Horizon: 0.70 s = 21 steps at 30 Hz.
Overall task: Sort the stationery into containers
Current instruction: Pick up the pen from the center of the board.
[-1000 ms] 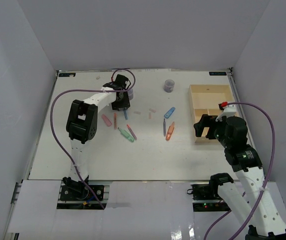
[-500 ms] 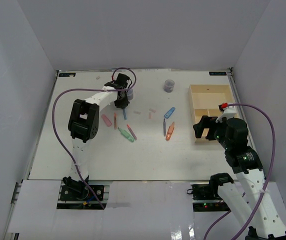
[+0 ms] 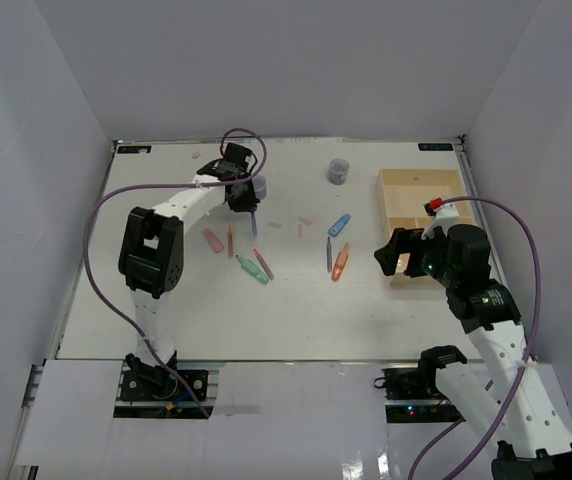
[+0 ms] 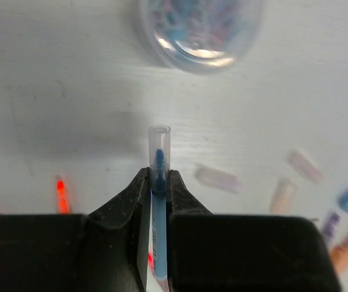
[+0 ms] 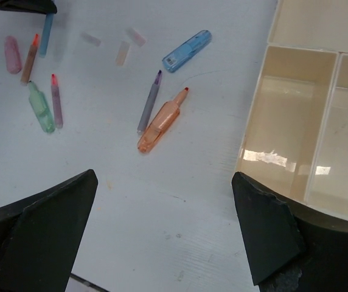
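My left gripper (image 3: 245, 203) (image 4: 159, 177) is shut on a thin blue pen (image 4: 159, 159) (image 3: 254, 224), whose clear cap sticks out past the fingertips. It hangs over the table's far left part, just short of a small round pot (image 4: 199, 30) (image 3: 259, 185). Loose stationery lies mid-table: a blue highlighter (image 5: 187, 51), an orange one (image 5: 160, 123), a purple pen (image 5: 150, 100), a green marker (image 5: 41, 108) and a pink piece (image 5: 11, 53). The beige tray (image 3: 383, 205) (image 5: 257, 103) shows bare compartments. Beside its left wall my right gripper (image 3: 391, 256) (image 5: 163, 176) hangs wide open, holding nothing.
A second round pot (image 3: 338, 171) stands at the back, left of the tray. Small pale eraser-like pieces (image 5: 122, 53) lie between the pen cluster and the blue highlighter. White walls close in the table on three sides.
The left jaws have closed on the blue pen, and that wrist has shifted slightly toward the pot. The right arm has drifted a little left, still open.
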Motion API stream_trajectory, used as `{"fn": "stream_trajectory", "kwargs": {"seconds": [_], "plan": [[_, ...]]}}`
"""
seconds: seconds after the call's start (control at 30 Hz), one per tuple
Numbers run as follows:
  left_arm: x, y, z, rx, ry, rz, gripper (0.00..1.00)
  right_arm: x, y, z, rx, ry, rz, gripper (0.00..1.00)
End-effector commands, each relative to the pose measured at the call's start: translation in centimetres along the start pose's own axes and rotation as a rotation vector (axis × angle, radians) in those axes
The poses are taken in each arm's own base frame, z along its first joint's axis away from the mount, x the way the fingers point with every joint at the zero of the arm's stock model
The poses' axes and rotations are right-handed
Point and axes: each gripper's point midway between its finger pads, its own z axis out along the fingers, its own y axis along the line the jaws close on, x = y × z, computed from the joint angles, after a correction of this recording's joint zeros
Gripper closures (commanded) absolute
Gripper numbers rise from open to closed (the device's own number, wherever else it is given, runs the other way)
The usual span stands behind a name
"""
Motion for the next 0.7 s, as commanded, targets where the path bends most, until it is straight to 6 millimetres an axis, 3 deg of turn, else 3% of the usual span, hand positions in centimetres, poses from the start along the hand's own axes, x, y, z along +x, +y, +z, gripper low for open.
{"fn": "stream_trajectory", "kwargs": {"seconds": [0.0, 0.03, 0.07, 0.1, 0.13, 0.17, 0.2, 0.23, 0.27, 0.3, 0.37, 0.4, 0.47, 0.5, 0.53, 0.57, 0.67], "plan": [[-4.7, -5.5, -10.4, 0.320, -0.187, -0.008, 0.98, -3.0, 3.3, -0.1, -0.157, -0.039, -0.002, 0.02], [-5.2, -6.5, -11.8, 0.385, -0.229, -0.001, 0.98, -3.3, 3.7, 0.0, -0.175, -0.040, 0.010, 0.01], [-3.6, -6.7, -12.1, 0.437, -0.197, 0.011, 0.98, -3.7, 4.2, 0.2, -0.197, -0.049, 0.011, 0.01], [-3.4, -7.1, -13.1, 0.479, -0.208, 0.020, 0.97, -4.1, 4.8, 0.4, -0.220, -0.044, 0.015, 0.01], [-4.1, -7.8, -15.6, 0.548, -0.266, 0.033, 0.97, -4.3, 5.2, 0.6, -0.233, -0.046, 0.021, 0.01], [-3.7, -8.1, -16.5, 0.588, -0.272, 0.045, 0.96, -4.6, 5.7, 0.8, -0.248, -0.050, 0.028, 0.01], [-1.9, -8.2, -16.6, 0.633, -0.233, 0.059, 0.96, -5.0, 6.8, 1.1, -0.286, -0.062, 0.015, 0.00], [-2.3, -8.7, -18.7, 0.697, -0.282, 0.073, 0.96, -5.2, 7.4, 1.3, -0.307, -0.067, 0.013, 0.00], [-1.8, -8.9, -19.6, 0.734, -0.289, 0.082, 0.96, -5.0, 8.8, 1.6, -0.344, -0.053, 0.019, 0.00], [-0.2, -8.8, -19.6, 0.769, -0.254, 0.089, 0.96, -5.6, 9.9, 1.8, -0.377, -0.078, 0.012, 0.04], [0.0, -9.3, -22.1, 0.852, -0.305, 0.102, 0.96, -5.1, 12.7, 2.4, -0.440, -0.059, 0.001, 0.04], [1.5, -9.0, -21.9, 0.872, -0.278, 0.104, 0.96, -5.7, 14.0, 2.5, -0.472, -0.087, 0.004, 0.05], [1.4, -9.2, -24.3, 0.939, -0.345, 0.121, 0.96, -5.4, 16.0, 3.5, -0.508, -0.078, -0.002, 0.05], [2.3, -8.8, -23.8, 0.941, -0.334, 0.119, 0.96, -5.0, 17.7, 3.5, -0.545, -0.075, -0.015, 0.06], [2.3, -9.0, -24.7, 0.971, -0.361, 0.131, 0.96, -6.3, 19.0, 3.5, -0.575, -0.120, -0.018, 0.07], [2.4, -8.9, -25.8, 0.992, -0.387, 0.139, 0.96, -5.6, 20.4, 4.1, -0.592, -0.102, -0.027, 0.08], [3.1, -8.6, -27.0, 1.032, -0.422, 0.140, 0.96, -6.4, 23.0, 5.1, -0.628, -0.131, -0.041, 0.12]]}}
